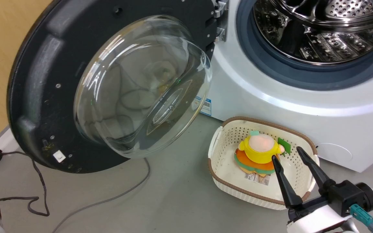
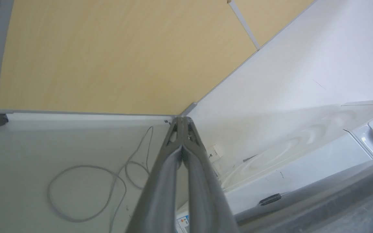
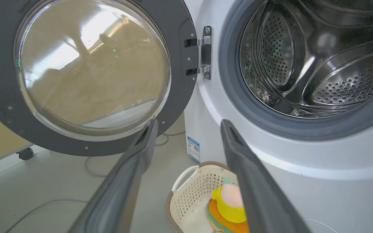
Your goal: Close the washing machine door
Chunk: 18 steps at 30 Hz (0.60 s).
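Right gripper [image 1: 287,153] hangs by the basket [image 1: 235,191], fingers spread wide, empty. Left gripper [image 2: 182,123] is pressed together, pinching nothing. Door [image 1: 34,97] stands wide open beside the washer [image 1: 270,97].

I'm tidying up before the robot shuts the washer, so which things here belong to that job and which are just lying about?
For the job:
washing machine door, hanging wide open
washing machine

Lying about:
cream basket
plush toy inside it
cables on the floor
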Motion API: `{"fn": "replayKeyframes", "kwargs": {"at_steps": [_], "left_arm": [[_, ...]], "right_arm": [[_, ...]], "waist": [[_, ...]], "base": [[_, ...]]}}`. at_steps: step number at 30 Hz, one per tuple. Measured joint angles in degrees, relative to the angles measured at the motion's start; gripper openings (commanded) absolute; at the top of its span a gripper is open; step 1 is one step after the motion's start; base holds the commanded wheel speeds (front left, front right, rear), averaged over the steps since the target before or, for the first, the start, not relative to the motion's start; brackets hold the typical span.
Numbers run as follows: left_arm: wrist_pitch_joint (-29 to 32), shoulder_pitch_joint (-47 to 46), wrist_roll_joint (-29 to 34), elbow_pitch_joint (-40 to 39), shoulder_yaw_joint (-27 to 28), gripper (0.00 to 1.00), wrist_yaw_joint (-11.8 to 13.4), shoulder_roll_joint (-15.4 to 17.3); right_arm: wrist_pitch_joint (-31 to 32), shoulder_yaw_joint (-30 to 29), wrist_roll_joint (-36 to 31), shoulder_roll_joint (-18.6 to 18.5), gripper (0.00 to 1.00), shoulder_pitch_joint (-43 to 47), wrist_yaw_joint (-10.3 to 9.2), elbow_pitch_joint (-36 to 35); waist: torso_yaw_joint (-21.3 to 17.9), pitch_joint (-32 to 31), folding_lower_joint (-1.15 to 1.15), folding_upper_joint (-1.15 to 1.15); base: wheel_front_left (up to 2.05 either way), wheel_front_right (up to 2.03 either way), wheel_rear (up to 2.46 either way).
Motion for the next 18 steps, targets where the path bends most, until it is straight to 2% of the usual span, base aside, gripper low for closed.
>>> {"fn": "replayKeyframes", "kwargs": {"at_steps": [4,8,18], "left_arm": [[7.28,-1.90,-6.59,4.95,2.69,0.00,1.64,-0.26],[14.71,-2.38,-12.51,5.64,3.90,0.00,1.59,-1.19],[28.70,2.91,-17.83,-0.42,1.63,0.00,-0.24,-2.19]], "right_arm": [[0.00,-0.10,0.11,-0.11,1.00,-0.02,0.00,0.02],[-0.02,-0.92,1.77,0.42,1.00,-0.03,0.00,0.31],[-0.63,-2.18,2.48,1.64,1.00,0.16,0.00,2.05]], "waist": [[-0.75,0.11,0.00,0.00],[-1.16,-0.32,0.00,0.00],[-1.72,-3.73,-0.01,0.00]], "base": [[0.00,0.00,0.00],[0.00,0.00,0.00],[0.00,0.00,0.00]]}}
